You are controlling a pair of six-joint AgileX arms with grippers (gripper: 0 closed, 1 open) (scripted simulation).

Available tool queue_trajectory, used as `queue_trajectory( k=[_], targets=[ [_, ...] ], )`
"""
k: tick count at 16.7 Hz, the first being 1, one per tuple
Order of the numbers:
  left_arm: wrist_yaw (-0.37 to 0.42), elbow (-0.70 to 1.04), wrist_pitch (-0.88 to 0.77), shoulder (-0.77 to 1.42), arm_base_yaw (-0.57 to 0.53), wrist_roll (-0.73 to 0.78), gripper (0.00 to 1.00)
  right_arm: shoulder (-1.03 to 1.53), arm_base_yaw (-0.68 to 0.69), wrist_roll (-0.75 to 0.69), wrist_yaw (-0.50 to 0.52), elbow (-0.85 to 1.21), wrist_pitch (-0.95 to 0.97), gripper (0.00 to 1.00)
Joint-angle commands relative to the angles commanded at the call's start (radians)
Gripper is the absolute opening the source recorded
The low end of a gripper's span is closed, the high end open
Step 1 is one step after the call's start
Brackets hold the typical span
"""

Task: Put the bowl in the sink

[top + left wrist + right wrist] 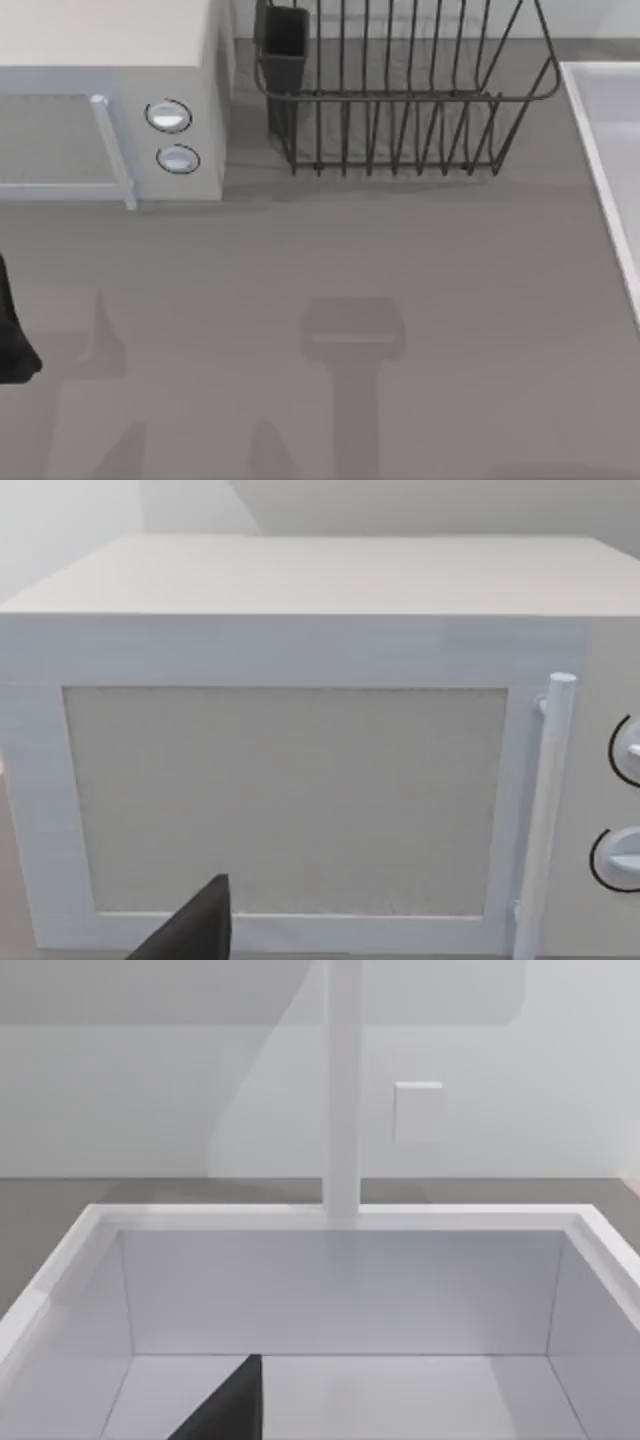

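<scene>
The bowl is out of view. The sink point(610, 150) is a pale basin with a raised rim at the table's right edge. In the right wrist view its white walls point(340, 1290) and floor lie just below and ahead of the camera. A dark part of my right gripper point(225, 1410) hangs over the sink's near side. My left arm point(12, 335) sits at the table's left edge. A dark part of my left gripper point(195, 932) is close in front of the microwave's shut door point(285, 800).
A white microwave point(110, 90) with a bar handle point(112, 150) and two knobs point(172, 135) stands at the back left. A dark wire dish rack point(400, 90) stands at the back middle. A white tap point(342, 1090) rises behind the sink.
</scene>
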Motion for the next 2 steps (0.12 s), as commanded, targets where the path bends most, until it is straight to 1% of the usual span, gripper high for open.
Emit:
queue_trajectory(
  k=[2],
  targets=[
    [0.0,0.0,0.0,0.0,0.0,0.0,1.0,0.0,0.0,0.0,0.0,0.0,0.0,1.0]
  ],
)
